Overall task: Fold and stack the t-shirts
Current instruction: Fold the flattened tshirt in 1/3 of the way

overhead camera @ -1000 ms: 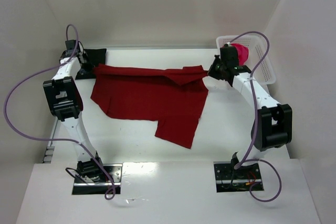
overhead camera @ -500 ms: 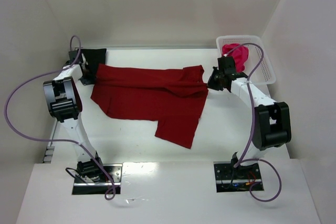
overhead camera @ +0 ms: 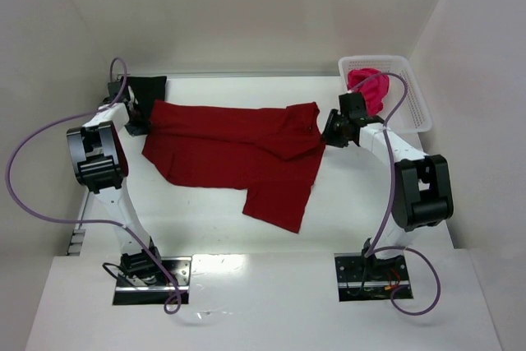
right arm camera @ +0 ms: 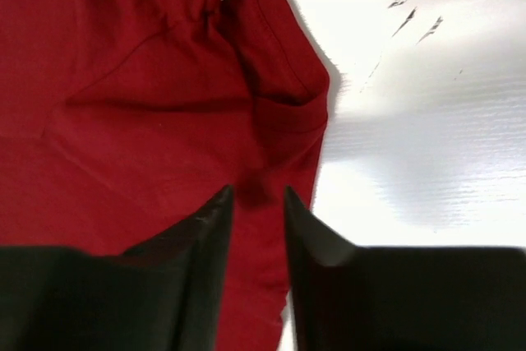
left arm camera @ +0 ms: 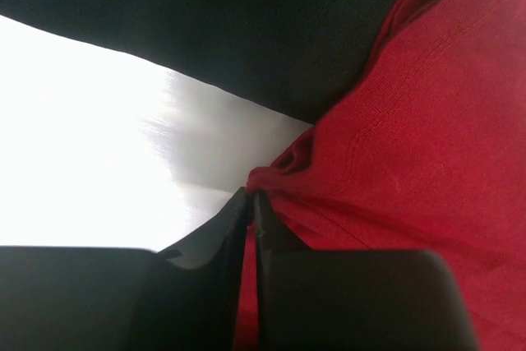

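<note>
Fingers of the left gripper (left arm camera: 251, 203) are pressed together on a bunched edge of the dark crimson t-shirt (overhead camera: 230, 150), at its far-left corner. Just past that pinch the black t-shirt (left arm camera: 246, 30) is seen on the table (overhead camera: 362, 195). Whether it touches or overlaps the crimson edge cannot be told.

The right gripper (right arm camera: 256, 195) is held with a narrow gap between its tips, low over the crimson shirt's far-right corner. Nothing is seen clamped, and contact with the cloth cannot be told.

The crimson shirt is spread flat across the far half of the table between both arms. Its far edge is doubled over into a band, and one sleeve points toward the near side.

Bare table is shown right of the shirt's right edge and along the near strip in front of it. The left arm is crowded by the left wall.

The magenta-pink t-shirt (overhead camera: 366, 84) is bundled inside the white lattice basket (overhead camera: 415, 108) at the far-right corner, just behind the right arm.

A small pale patch is seen at the fold near the collar in the right wrist view. It is too small to be read.
</note>
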